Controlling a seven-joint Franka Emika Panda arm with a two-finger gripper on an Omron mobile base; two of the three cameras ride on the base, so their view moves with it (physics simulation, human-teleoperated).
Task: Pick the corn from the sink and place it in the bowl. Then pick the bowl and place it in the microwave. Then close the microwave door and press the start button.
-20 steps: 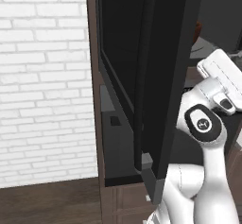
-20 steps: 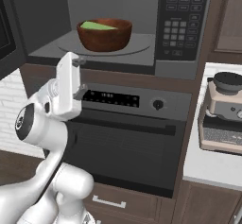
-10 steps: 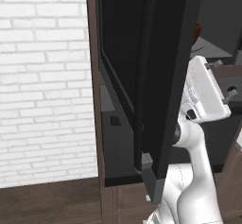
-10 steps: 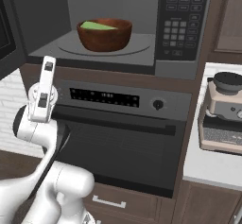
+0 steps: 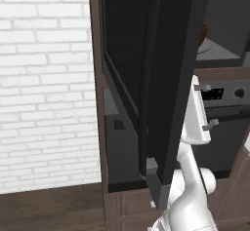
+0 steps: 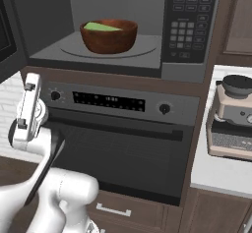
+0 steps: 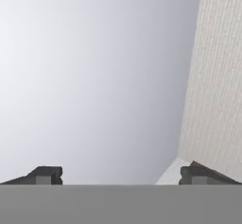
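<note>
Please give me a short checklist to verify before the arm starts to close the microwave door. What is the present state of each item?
1. Round reddish-brown wooden bowl stands inside the dark grey microwave: ok.
2. Green-husked corn lies in the bowl: ok.
3. Broad dark grey microwave door swung open, ready to push: ok.
4. Gripper open, holding nothing: ok.
5. Gripper touching the door: cannot tell.
6. Start button on the keypad found: cannot tell, too small.

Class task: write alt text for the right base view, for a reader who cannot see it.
A wooden bowl holding green-husked corn sits inside the open microwave. Below it is a dark oven; the white arm's gripper points out toward the camera at left.
</note>
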